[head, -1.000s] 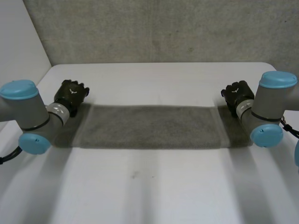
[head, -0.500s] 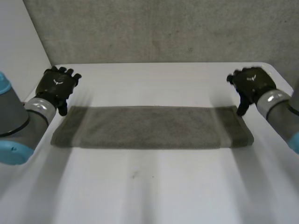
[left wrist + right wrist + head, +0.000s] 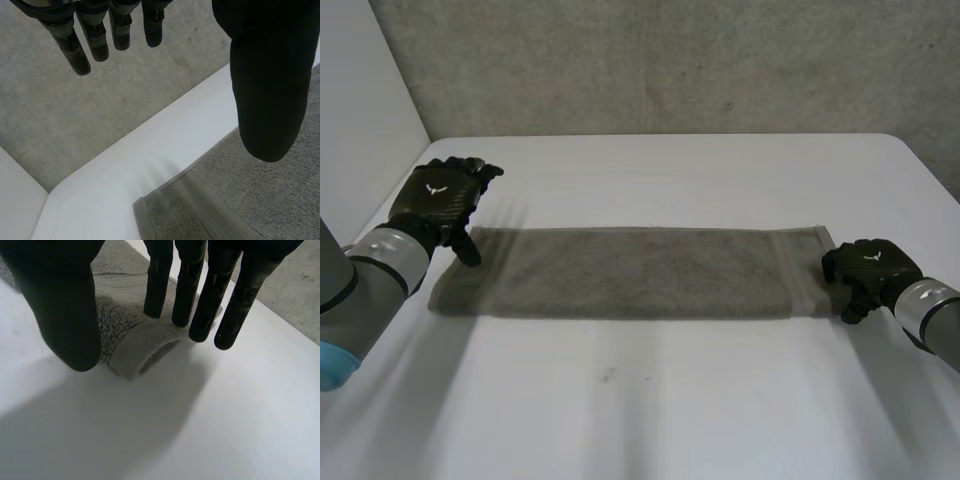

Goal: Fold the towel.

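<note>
The grey towel (image 3: 640,272) lies flat on the table (image 3: 650,400), long axis 9 to 3 o'clock. Your left hand (image 3: 440,197) hovers released above its 9 o'clock end; your right hand (image 3: 868,268), also unclenched, straddles the 3 o'clock near corner.

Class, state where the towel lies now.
Head view: the towel lies flat across the table, its ends at the left robot hand and the right robot hand.

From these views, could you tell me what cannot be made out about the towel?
Head view: the right hand covers the towel's near right corner.
Left wrist view: the left hand's thumb hides part of the towel; the edge cuts off the rest.
Right wrist view: the thumb hides part of its end.
</note>
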